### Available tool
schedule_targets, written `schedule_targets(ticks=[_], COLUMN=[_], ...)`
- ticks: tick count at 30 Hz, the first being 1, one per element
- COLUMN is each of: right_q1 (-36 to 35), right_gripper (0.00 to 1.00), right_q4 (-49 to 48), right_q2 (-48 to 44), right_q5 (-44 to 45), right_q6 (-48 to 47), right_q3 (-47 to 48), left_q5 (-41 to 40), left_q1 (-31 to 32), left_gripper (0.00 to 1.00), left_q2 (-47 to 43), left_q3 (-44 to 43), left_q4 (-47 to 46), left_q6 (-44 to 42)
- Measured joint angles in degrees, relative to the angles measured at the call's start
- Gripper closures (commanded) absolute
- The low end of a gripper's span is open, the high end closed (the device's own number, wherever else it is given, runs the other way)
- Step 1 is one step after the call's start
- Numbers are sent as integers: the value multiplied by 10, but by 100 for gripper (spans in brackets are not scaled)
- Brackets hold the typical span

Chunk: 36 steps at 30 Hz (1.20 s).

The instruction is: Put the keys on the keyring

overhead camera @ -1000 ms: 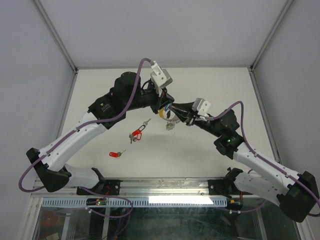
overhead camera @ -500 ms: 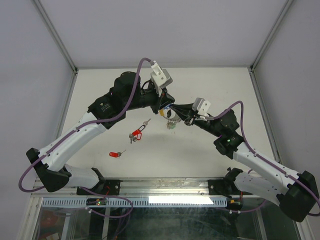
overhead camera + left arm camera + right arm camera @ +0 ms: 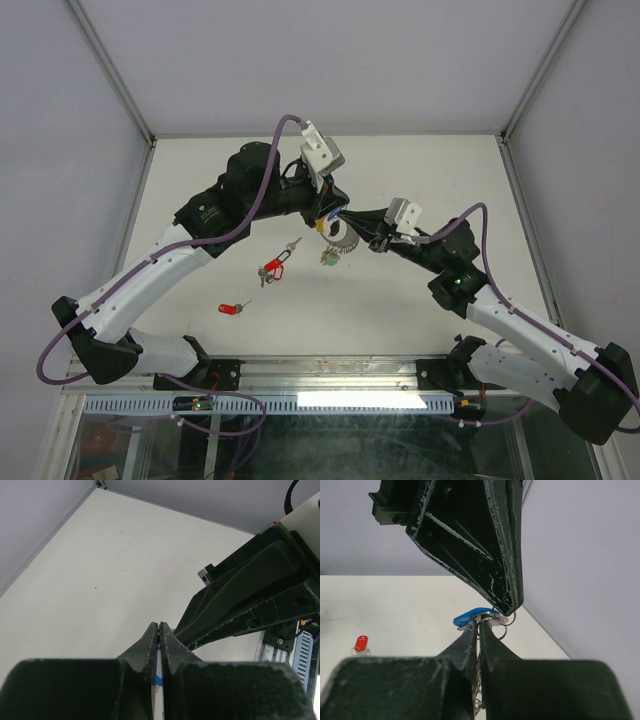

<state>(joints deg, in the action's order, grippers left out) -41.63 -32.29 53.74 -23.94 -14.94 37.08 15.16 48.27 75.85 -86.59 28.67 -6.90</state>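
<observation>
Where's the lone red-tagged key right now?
Top view: the lone red-tagged key lies left of centre, just nearer the arm bases than the other red-tagged keys.

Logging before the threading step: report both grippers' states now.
Left gripper: closed on the blue-tagged key.
Right gripper: closed, apparently on the keyring.
</observation>
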Motion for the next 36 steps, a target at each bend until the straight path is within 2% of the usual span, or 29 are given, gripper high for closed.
schedule_targets(ticks=[11, 25, 31, 36], right_q1=[0, 0, 0, -1], right_gripper=[100, 100, 100, 100], right_q4=[5, 34, 26, 26], right_q2=[-18, -49, -49, -52], right_q5=[-40, -115, -113, -69], right_q6=[-6, 1, 9, 17], right_q3=[0, 0, 0, 0], left_q5=[-2, -13, -3, -24], left_q1=[0, -3, -4, -4], left_gripper=[100, 100, 100, 99], left_q2=[0, 0, 0, -2], left_q3=[-10, -11, -11, -9], left_q4=[10, 35, 35, 30], left_q6=[-20, -97, -108, -104])
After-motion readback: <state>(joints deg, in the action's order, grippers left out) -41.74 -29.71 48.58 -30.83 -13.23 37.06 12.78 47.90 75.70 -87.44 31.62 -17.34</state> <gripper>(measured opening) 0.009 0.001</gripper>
